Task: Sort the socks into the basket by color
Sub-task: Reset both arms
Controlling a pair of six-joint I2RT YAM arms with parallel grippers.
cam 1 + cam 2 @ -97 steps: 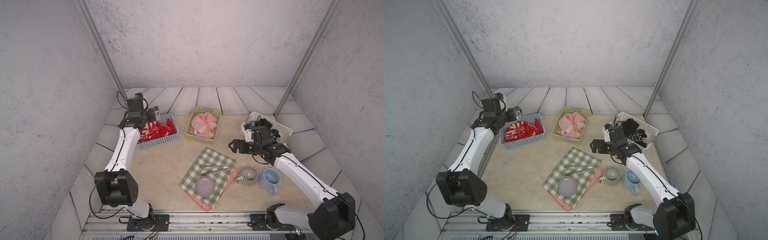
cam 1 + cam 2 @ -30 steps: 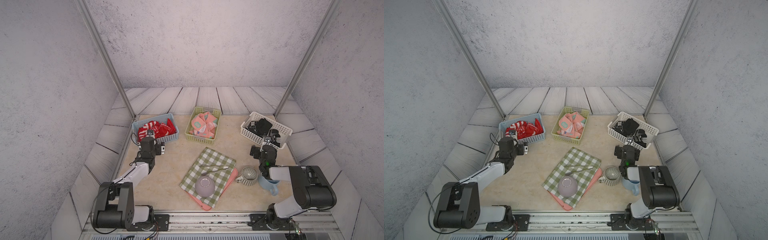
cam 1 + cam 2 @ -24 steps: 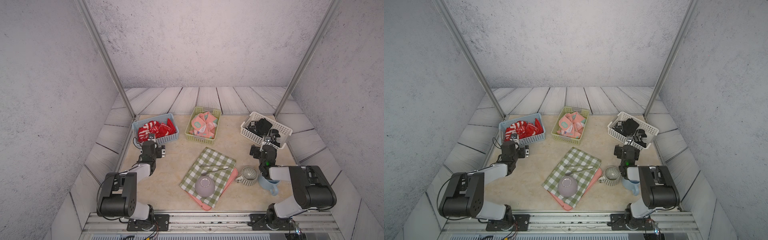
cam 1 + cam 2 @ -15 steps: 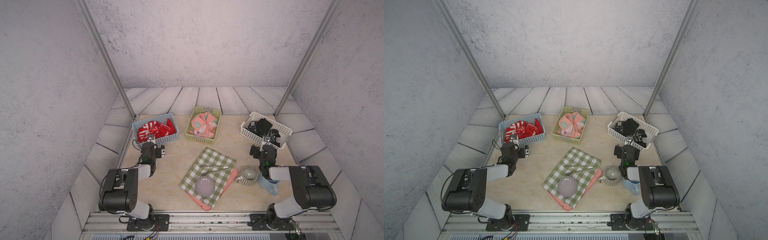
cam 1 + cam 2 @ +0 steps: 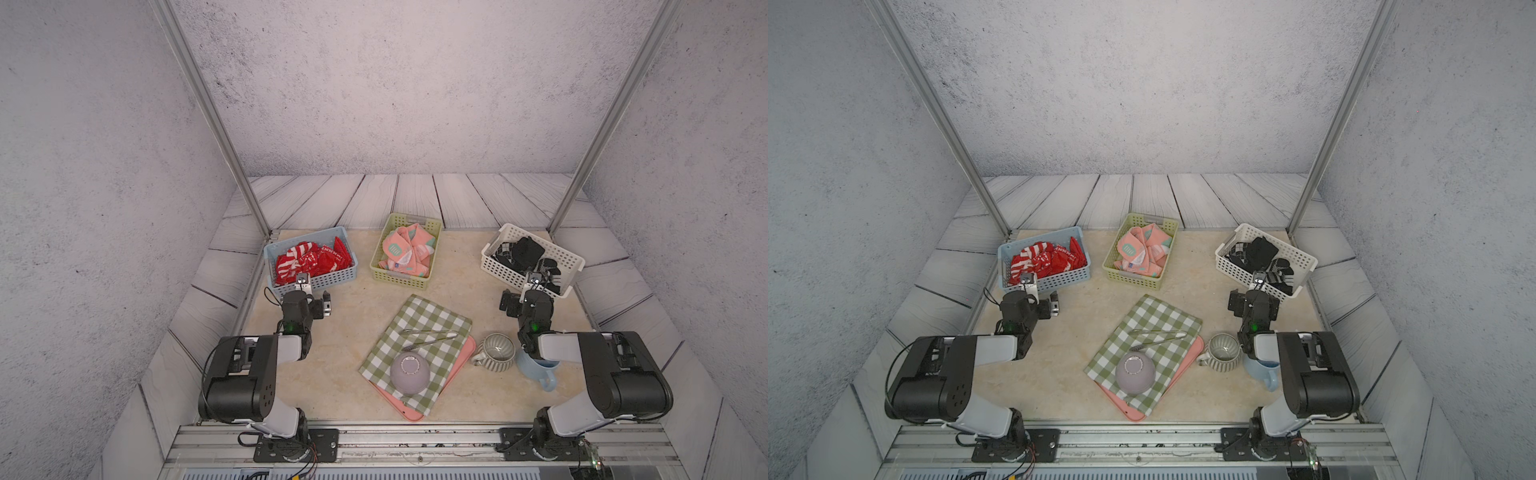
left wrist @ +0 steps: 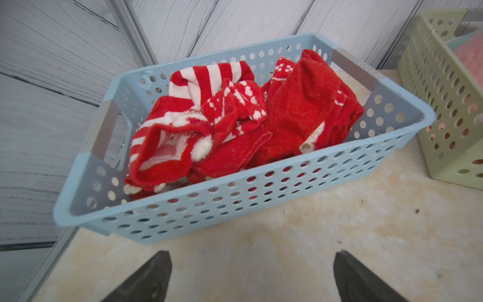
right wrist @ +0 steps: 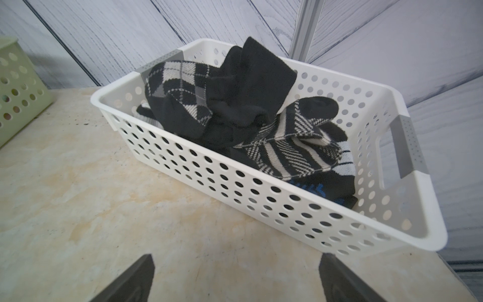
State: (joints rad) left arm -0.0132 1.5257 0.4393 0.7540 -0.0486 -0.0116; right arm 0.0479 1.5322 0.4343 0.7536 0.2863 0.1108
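Sorting looks complete: red socks [image 5: 311, 259] lie in the blue basket [image 5: 332, 279], pink socks [image 5: 405, 249] in the green basket [image 5: 401, 279], black socks [image 5: 523, 251] in the white basket [image 5: 505, 272]. No sock shows loose on the tabletop [image 5: 353, 332]. Left fingers [image 6: 154, 274] and right fingers [image 7: 138, 277] stand wide apart and empty, each low over the tabletop near its basket.

No text can be read anywhere; blue marks on one black sock [image 7: 322, 184] are too blurred
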